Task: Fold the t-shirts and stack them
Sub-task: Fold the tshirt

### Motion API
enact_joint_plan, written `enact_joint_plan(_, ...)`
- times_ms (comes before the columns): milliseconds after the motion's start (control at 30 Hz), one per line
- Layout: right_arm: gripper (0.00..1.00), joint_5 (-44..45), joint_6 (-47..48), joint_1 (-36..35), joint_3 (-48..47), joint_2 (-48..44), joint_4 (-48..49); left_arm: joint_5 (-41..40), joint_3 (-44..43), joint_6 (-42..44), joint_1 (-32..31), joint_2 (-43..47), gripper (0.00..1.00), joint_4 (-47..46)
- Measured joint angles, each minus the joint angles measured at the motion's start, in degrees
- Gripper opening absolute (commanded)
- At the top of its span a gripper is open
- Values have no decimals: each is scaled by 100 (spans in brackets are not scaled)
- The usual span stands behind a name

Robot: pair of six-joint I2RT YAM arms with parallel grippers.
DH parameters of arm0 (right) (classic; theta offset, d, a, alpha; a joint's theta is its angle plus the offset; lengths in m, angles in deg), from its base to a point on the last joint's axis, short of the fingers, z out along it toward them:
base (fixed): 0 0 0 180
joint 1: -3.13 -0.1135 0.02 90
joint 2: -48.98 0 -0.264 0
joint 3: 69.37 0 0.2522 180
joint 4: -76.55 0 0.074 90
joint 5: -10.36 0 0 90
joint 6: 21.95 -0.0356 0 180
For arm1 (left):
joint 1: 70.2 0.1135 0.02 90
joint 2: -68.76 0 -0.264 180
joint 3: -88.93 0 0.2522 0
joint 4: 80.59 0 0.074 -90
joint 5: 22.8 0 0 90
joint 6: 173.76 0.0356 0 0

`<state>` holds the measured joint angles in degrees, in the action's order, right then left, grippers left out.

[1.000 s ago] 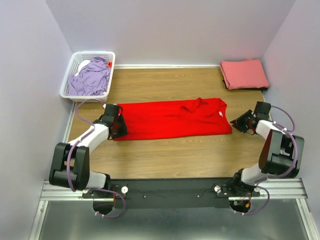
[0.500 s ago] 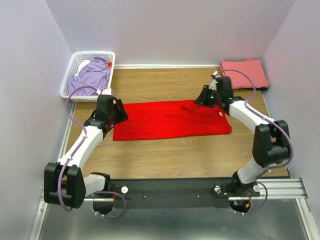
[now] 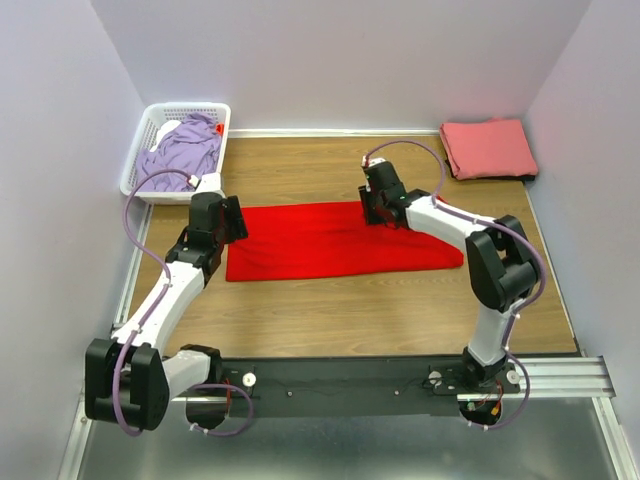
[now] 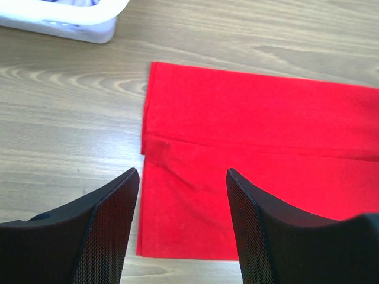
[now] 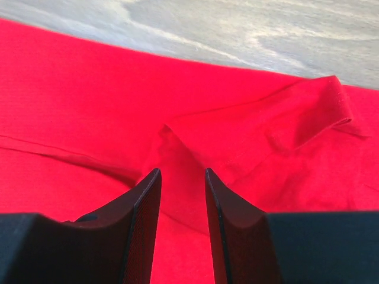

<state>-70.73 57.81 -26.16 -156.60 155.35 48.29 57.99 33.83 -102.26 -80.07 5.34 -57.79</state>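
Note:
The bright red t-shirt (image 3: 340,240) lies folded lengthwise in a long strip across the middle of the table. My left gripper (image 3: 232,220) hovers open over its left end; the left wrist view shows the gripper (image 4: 182,173) with its jaws wide apart above the shirt's left edge (image 4: 266,118). My right gripper (image 3: 370,208) is at the shirt's back edge over the folded sleeve. In the right wrist view the gripper (image 5: 181,173) has its jaws narrowly apart, astride a raised fold of red cloth (image 5: 249,130). The salmon-pink t-shirt (image 3: 490,148) lies folded at the back right. The lavender t-shirt (image 3: 182,155) lies crumpled in the basket.
The white lattice basket (image 3: 150,120) stands at the back left corner; its rim shows in the left wrist view (image 4: 65,23). Walls close the table on three sides. Bare wood lies in front of the red shirt.
My right arm has swung from the shirt's right end across to its back edge near the middle, over the sleeve. My left gripper has shifted slightly back at the shirt's left end.

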Motion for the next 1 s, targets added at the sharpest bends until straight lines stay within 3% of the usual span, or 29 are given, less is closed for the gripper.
enact_joint_plan(333,40,1370,356,-369,-44,321,-243,-210,0,111,0,-153,68,-227)
enact_joint_plan(600,27,1711,437,-363,-44,424,-280,-210,0,120,0,-273,68,-297)
enact_joint_plan(833,3,1779,481,-363,-44,437,-317,-208,0,120,0,-295,68,-304)
enact_joint_plan(1000,1,1781,538,-396,-44,437,-326,-208,0,125,0,-295,68,-321)
